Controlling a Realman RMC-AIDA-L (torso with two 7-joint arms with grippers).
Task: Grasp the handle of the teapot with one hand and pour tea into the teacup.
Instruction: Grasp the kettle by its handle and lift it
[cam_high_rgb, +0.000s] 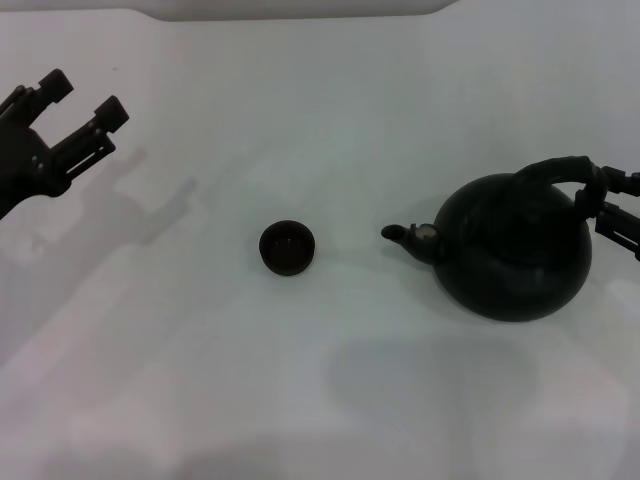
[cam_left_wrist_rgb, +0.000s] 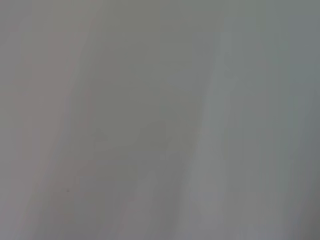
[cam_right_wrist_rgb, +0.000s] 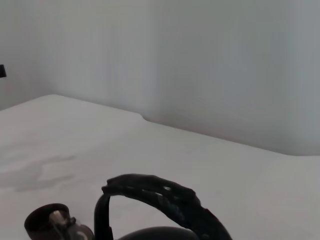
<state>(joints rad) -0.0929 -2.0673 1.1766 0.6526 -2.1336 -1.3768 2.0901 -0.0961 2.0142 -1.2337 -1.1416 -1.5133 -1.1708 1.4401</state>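
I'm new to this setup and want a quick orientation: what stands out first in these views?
The large black teapot dominates the table's right side, its spout aimed at the tiny dark teacup near the middle. The right claw sits at the arched handle by the right edge, though whether it grips cannot be told. The left claw hangs open at far left, away from both.

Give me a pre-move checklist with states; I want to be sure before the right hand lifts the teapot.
1. Right hand at the handle: ok.
2. Grip closed on the handle: cannot tell.
3. Teapot upright on the table: ok.
4. Spout pointing toward the teacup: ok.
5. Teacup upright, apart from the teapot: ok.
6. Left hand open, off to the left, away from the cup: ok.
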